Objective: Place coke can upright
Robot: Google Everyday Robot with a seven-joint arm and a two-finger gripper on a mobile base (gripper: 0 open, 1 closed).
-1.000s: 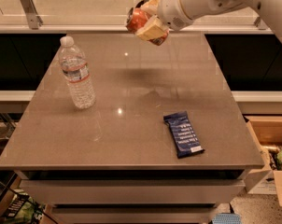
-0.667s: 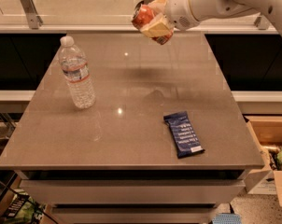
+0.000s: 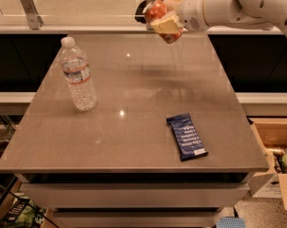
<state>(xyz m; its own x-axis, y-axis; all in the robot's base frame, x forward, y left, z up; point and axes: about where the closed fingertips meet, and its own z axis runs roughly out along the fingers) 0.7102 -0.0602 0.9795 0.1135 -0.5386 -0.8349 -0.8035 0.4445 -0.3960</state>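
Above the far edge of the desk (image 3: 134,89), the gripper (image 3: 163,23) holds the coke can (image 3: 155,11) in the air, well clear of the surface. Its pale fingers (image 3: 166,24) are clamped across the can's middle. The can is tilted, with one end toward the upper left and the other toward the lower right. Its orange-red skin shows on both sides of the fingers, but no writing on it can be read. The white arm comes in from the upper right, its thick rounded forearm running almost level and the wrist turned left toward the can.

On the left of the desk a clear water bottle (image 3: 78,75) stands upright with a white cap. It has a label band in white and red, the words too small to read. Toward the front right lies a dark blue snack bar (image 3: 186,136), flat, with white lettering that cannot be made out. The bottle and the bar are well apart.
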